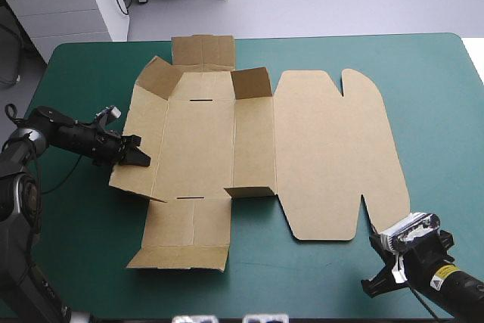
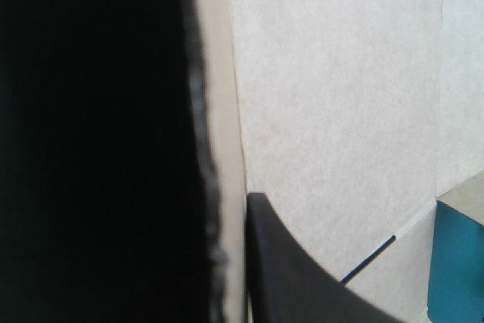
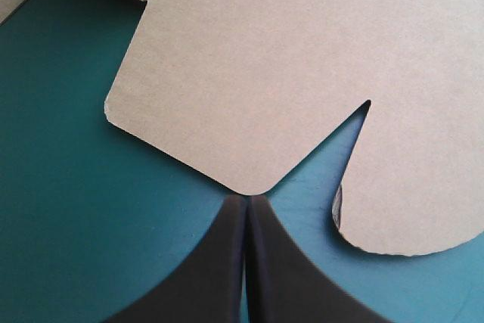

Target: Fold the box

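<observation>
Two grippers showed in my feeds, and each view told me something the others could not. From the high view I saw the box (image 1: 204, 141) lying as a cut brown sheet across the middle of the teal-green cover (image 1: 76, 66). Its lid (image 1: 333, 156) lay flat toward the table's right, and small corner flaps (image 1: 251, 82) stood up along the base panel. That view also placed the left gripper (image 1: 140, 158) at the sheet's left strip, though I could not judge its hold from there. My left wrist view settled that. One black finger (image 2: 91, 141) filled the side of the picture and the other finger (image 2: 302, 285) rose beside it, with the board's pale edge pinched between them, so the pincer was all but closed on the box. Ahead of it I saw only plain board, a dark slit and a sliver of cover. My right wrist view showed the right gripper (image 3: 246, 202) with its fingers pressed together into one point and holding nothing. It was aimed at a rounded corner of the lid beside a narrow notch (image 3: 361, 111). I could not tell from that view whether the tip touched the board, but the high view placed that arm off the sheet, near the table's near right corner.
</observation>
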Action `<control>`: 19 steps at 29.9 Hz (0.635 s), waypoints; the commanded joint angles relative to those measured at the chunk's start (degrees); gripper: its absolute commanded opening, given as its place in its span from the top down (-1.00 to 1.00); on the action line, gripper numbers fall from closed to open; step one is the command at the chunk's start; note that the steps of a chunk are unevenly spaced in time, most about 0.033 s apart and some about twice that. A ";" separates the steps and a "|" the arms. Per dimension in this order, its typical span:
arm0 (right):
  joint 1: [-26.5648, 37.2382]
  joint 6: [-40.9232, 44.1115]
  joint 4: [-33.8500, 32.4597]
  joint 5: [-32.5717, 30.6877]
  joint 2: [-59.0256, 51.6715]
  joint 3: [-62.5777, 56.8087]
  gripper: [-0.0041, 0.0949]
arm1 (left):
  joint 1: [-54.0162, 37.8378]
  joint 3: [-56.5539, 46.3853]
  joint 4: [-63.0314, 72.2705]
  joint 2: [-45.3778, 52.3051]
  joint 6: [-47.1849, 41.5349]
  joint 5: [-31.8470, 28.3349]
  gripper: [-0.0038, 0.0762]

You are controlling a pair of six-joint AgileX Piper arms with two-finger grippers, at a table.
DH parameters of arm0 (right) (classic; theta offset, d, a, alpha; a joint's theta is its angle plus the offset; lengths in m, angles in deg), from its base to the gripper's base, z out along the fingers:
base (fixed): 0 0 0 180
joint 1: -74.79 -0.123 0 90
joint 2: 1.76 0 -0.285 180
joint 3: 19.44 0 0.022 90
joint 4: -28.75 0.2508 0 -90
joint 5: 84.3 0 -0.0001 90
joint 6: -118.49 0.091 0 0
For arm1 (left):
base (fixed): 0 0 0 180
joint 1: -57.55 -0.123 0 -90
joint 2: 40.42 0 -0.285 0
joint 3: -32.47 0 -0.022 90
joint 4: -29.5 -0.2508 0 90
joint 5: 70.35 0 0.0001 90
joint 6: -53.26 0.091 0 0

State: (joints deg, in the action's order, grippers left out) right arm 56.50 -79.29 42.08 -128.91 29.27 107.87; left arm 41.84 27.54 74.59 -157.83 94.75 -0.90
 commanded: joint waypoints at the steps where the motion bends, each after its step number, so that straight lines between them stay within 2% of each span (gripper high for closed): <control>1: -0.01 -0.07 0.54 3.48 0.48 1.57 0.96 | 0.41 0.73 0.16 2.43 0.46 0.70 0.92; 4: -0.01 -0.07 0.50 3.48 0.48 1.57 0.96 | 0.41 0.85 1.84 2.43 0.81 1.48 0.92; 7: -0.01 -0.07 0.28 3.48 0.48 1.57 0.96 | 0.65 2.57 2.37 2.53 1.74 4.78 0.92; 19: -0.01 -0.07 0.28 3.48 0.48 1.57 0.96 | 11.76 15.42 -8.52 7.99 0.61 4.47 0.92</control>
State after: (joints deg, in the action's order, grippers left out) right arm 56.50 -79.29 41.94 -128.91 29.27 107.87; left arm 50.18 37.89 65.19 -154.60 94.87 -1.29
